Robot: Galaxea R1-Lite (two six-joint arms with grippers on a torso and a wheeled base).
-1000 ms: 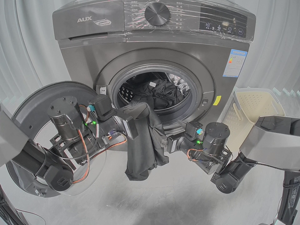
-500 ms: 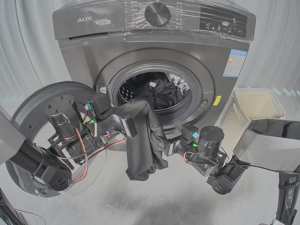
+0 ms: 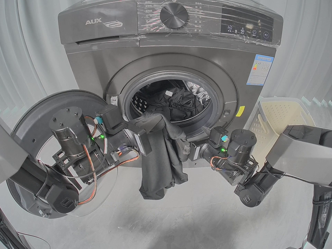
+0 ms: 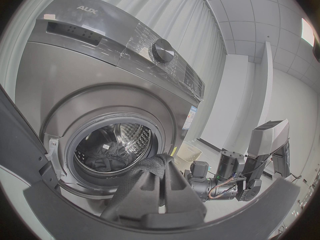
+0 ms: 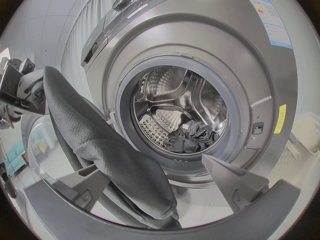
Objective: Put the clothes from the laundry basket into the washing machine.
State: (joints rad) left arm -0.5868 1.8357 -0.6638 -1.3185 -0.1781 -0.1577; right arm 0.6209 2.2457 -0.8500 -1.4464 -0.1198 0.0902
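One black garment hangs mid-frame in the head view, before the washing machine opening; left gripper jaws pinch its top; right gripper jaws spread, cloth draped over one.

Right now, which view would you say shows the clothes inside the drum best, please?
Right wrist view: the dark pile lies unobstructed in the drum. Head view: the held garment overlaps it. Left wrist view: seen obliquely.
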